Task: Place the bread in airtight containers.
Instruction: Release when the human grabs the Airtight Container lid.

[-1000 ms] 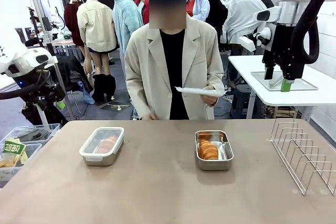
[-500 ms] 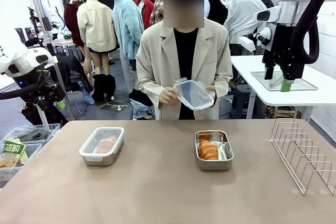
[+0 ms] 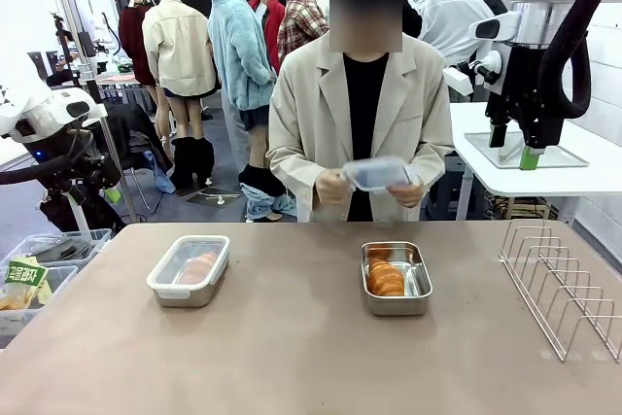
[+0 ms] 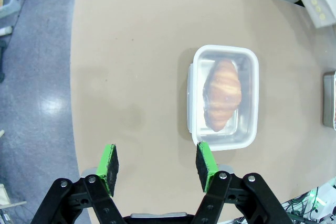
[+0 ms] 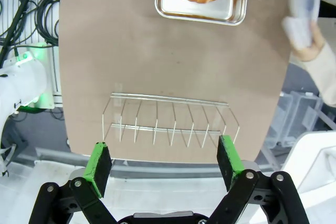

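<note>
Sitting on the table [image 3: 292,357], left to right: lidded pan [image 3: 189,270] with a roll [image 4: 222,94] inside, then open pan [image 3: 396,278] holding a roll [image 3: 386,278], wire rack [image 3: 564,284] at right. Behind the open pan, a person's hands [image 3: 333,187] hold a clear lid [image 3: 377,174]. Left gripper [image 4: 156,164] and right gripper [image 5: 164,164] hang high, jaws apart, empty.

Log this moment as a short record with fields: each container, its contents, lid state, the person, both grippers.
left container: steel pan, one croissant inside, clear lid on
right container: steel pan, croissant inside, no lid
person: at far side, both hands holding a clear lid above the table
left gripper: open, empty, above the table
right gripper: open, empty, above wire rack
</note>
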Available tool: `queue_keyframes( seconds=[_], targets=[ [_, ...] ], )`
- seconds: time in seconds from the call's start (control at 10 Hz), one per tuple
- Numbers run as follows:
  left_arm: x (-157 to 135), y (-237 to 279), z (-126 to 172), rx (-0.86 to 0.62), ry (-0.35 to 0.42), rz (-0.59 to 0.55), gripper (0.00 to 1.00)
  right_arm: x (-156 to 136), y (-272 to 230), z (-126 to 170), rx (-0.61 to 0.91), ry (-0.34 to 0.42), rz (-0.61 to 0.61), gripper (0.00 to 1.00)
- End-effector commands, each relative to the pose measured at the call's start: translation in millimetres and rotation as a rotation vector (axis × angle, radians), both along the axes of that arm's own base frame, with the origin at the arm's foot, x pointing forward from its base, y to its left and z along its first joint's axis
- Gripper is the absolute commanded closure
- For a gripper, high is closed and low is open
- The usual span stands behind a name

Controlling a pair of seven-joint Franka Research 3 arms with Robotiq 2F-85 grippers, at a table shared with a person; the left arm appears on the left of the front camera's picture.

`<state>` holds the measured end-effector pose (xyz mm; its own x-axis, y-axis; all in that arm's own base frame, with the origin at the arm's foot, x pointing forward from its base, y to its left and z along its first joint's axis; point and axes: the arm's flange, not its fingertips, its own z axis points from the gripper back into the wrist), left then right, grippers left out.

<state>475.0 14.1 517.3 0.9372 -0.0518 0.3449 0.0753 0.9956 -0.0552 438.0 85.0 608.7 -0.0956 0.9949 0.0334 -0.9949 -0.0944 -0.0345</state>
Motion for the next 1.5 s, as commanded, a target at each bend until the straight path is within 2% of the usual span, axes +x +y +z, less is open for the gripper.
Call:
queue_keyframes(
  seconds=[0.0,1.4],
  targets=[
    [-1.0,1.2,2.1,0.017,0.002,0.014,0.23,2.0,-0.1,0.3,0.001,0.001,0.000,0.00],
    [-1.0,1.2,2.1,0.017,0.002,0.014,0.23,2.0,-0.1,0.3,0.001,0.001,0.000,0.00]
  ],
)
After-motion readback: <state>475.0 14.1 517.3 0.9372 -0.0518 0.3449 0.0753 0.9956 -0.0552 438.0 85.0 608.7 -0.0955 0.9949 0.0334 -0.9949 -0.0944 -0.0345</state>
